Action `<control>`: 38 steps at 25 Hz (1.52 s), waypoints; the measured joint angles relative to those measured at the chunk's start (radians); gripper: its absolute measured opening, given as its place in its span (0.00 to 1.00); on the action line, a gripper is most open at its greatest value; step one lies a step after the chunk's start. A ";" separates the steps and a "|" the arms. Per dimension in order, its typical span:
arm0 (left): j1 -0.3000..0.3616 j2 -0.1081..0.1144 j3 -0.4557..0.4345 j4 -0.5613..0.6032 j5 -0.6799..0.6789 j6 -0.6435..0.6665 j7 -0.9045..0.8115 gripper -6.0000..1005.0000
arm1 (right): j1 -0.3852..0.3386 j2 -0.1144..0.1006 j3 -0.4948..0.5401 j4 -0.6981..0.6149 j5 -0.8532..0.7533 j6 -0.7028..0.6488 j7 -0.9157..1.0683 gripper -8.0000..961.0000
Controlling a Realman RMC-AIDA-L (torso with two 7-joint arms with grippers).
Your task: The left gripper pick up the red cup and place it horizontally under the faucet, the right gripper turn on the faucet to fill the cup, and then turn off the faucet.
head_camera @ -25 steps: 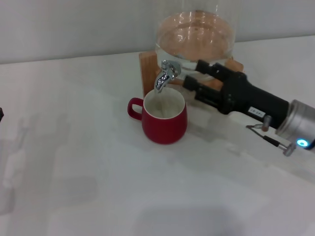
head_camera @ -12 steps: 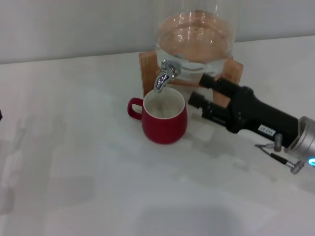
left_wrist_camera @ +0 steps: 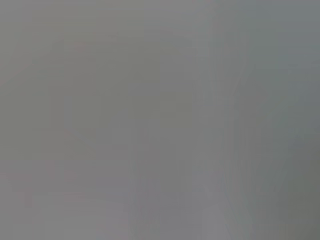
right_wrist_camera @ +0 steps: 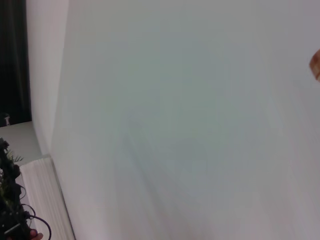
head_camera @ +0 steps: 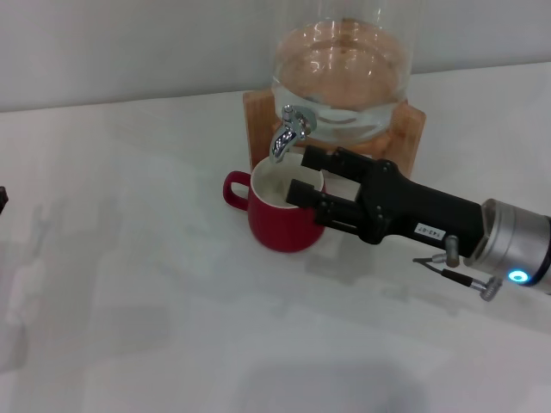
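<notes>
The jaws of the right gripper (head_camera: 303, 176) stand apart, one finger over the red cup's (head_camera: 284, 219) rim, the other just below the faucet (head_camera: 290, 132). The cup sits upright on the white desk (head_camera: 146, 284) under the spout, handle toward the robot's left, before a glass jar (head_camera: 342, 82) on a wooden stand (head_camera: 410, 131).

Red cup (head_camera: 280, 225) upright under chrome faucet (head_camera: 289, 133), handle leftward
</notes>
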 joint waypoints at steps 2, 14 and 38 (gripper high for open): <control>0.000 0.000 0.000 0.000 0.001 0.000 0.000 0.88 | 0.009 0.000 -0.011 0.000 0.003 0.011 0.011 0.75; -0.004 0.000 0.005 0.009 0.006 0.000 -0.001 0.88 | 0.030 0.000 -0.106 -0.049 0.030 0.160 0.045 0.75; -0.020 0.000 0.017 0.002 0.000 0.000 -0.001 0.88 | 0.025 0.000 -0.159 -0.092 0.116 0.219 0.035 0.75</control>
